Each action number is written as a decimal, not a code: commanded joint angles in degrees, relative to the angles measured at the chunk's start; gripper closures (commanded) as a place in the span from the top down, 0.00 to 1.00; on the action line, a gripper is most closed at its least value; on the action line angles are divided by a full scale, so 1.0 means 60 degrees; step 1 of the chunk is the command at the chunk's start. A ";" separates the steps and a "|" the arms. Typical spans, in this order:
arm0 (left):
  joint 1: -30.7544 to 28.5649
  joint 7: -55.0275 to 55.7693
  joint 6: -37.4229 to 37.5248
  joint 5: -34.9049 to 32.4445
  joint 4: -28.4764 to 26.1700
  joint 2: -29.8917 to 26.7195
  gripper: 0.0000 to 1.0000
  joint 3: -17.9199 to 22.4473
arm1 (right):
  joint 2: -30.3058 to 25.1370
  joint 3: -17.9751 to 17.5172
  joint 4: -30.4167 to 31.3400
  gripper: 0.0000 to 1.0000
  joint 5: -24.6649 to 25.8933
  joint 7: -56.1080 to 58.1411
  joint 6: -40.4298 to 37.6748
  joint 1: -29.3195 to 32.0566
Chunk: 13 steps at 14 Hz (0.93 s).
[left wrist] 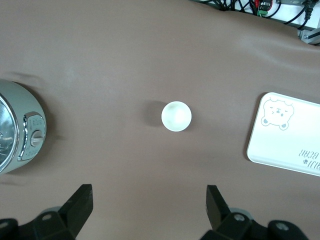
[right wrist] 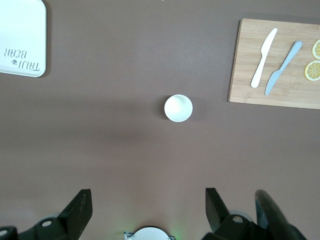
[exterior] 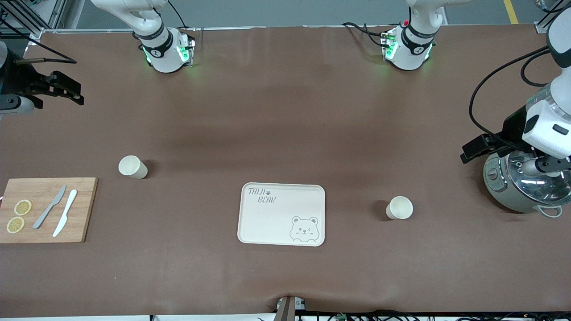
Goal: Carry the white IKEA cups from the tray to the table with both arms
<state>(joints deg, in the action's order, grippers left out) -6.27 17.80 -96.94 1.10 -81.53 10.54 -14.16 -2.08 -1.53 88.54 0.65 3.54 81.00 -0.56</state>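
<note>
You have two white cups standing upright on the brown table [exterior: 285, 111], one at each side of the cream bear tray [exterior: 267, 223], and neither is held. The cup toward the right arm's end [exterior: 132, 167] sits farther from the front camera than the tray and near the bamboo cutting board [exterior: 84, 209], which carries two knives [exterior: 57, 213] and two lemon slices [exterior: 18, 216]. The cup toward the left arm's end [exterior: 399, 208] stands between the tray and the rice cooker [exterior: 504, 187]. Your left gripper [left wrist: 149, 202] hangs high over the table with its jaws spread wide and nothing between them, its cup [left wrist: 176, 116] well below. Your right gripper [right wrist: 148, 205] is likewise wide open and empty, up in the air over its cup [right wrist: 178, 108]
</note>
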 commanded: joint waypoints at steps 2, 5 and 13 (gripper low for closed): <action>0.0890 -0.0211 0.0146 0.0139 -0.0106 -0.0377 1.00 0.0888 | -0.0299 -0.0067 0.0332 1.00 -0.0093 -0.0122 0.0153 0.0123; 0.2641 -0.0344 0.0540 0.0343 -0.0137 -0.0613 1.00 0.2798 | -0.0313 -0.0052 0.0449 1.00 -0.0093 -0.0122 0.0182 0.0137; 0.1484 -0.0799 0.0571 0.0403 -0.0151 -0.0613 1.00 0.1759 | -0.0416 -0.0052 0.0610 1.00 -0.0416 -0.0137 0.0270 0.0431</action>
<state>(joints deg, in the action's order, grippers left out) 4.30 14.09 -94.12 2.05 -81.89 7.61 -2.11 -2.42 -1.48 89.89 -0.56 3.34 81.71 0.70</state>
